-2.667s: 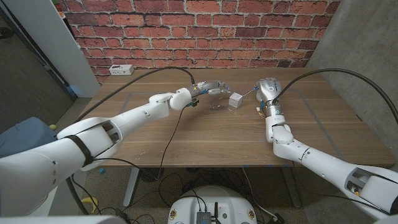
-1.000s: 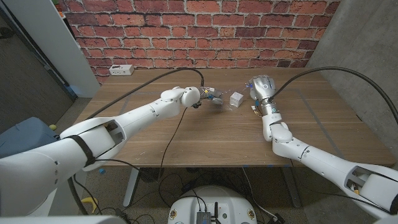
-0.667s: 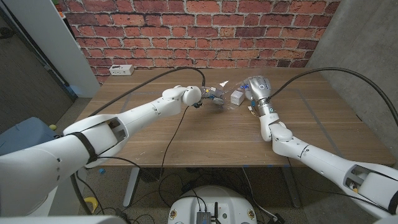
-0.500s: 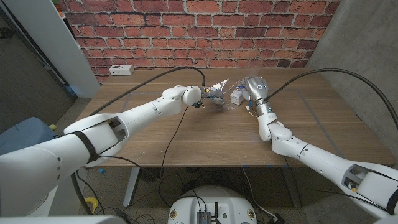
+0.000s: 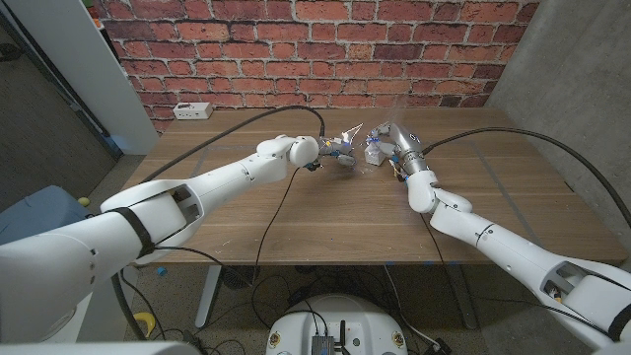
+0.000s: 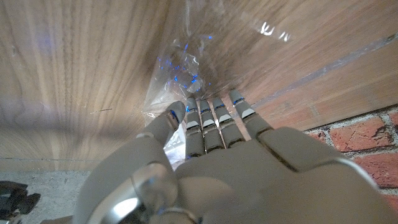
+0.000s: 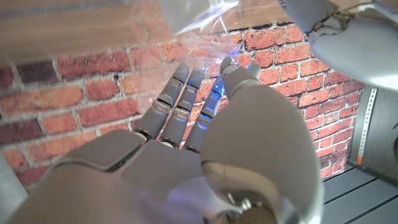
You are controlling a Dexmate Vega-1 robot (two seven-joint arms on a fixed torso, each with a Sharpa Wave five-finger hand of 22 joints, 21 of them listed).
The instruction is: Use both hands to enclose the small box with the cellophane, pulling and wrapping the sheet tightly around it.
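Left robot hand pinches the one cellophane sheet between its fingers; right robot hand pinches the sheet beside the one small white box at mid-desk.

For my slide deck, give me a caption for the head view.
Both hands, left hand and right hand, meet at the small box, lifting crinkled cellophane.

- Table: wooden, brown, faint taped outlines on its top.
- Power strip: white, at the table's far left corner.
- Brick wall: red, behind the table.
- Grey panel: far right, beside the wall.
- Blue chair: near left, off the table.
- Cables: black, on the floor under the table.
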